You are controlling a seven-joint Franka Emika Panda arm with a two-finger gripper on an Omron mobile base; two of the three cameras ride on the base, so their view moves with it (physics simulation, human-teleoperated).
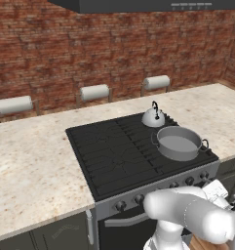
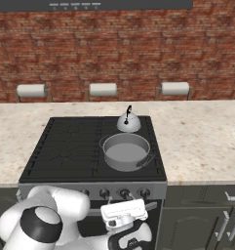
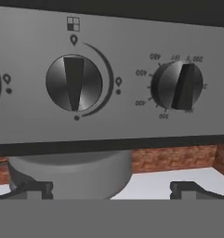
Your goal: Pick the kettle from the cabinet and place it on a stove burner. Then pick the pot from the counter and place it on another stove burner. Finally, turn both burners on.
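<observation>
The small silvery kettle [image 1: 153,117] [image 2: 128,122] stands on the back right burner of the black stove [image 1: 114,151] [image 2: 65,146]. Just in front of it, the wide grey pot [image 1: 179,143] [image 2: 126,151] sits on the front right burner. My gripper [image 1: 214,186] [image 2: 121,200] is low in front of the range, open and empty, pointing at the knob row [image 2: 124,193]. In the hand view, a round knob [image 3: 74,82] is straight ahead, a numbered dial [image 3: 177,86] is to its right, and the pot's side [image 3: 71,174] shows below the panel. The cabinet is out of view.
The beige counter [image 1: 31,161] [image 2: 202,141] runs along both sides of the range. Three seats with white padded backrests stand behind the counter. Dark cupboard doors with bar handles [image 2: 231,197] sit under the counter on the right.
</observation>
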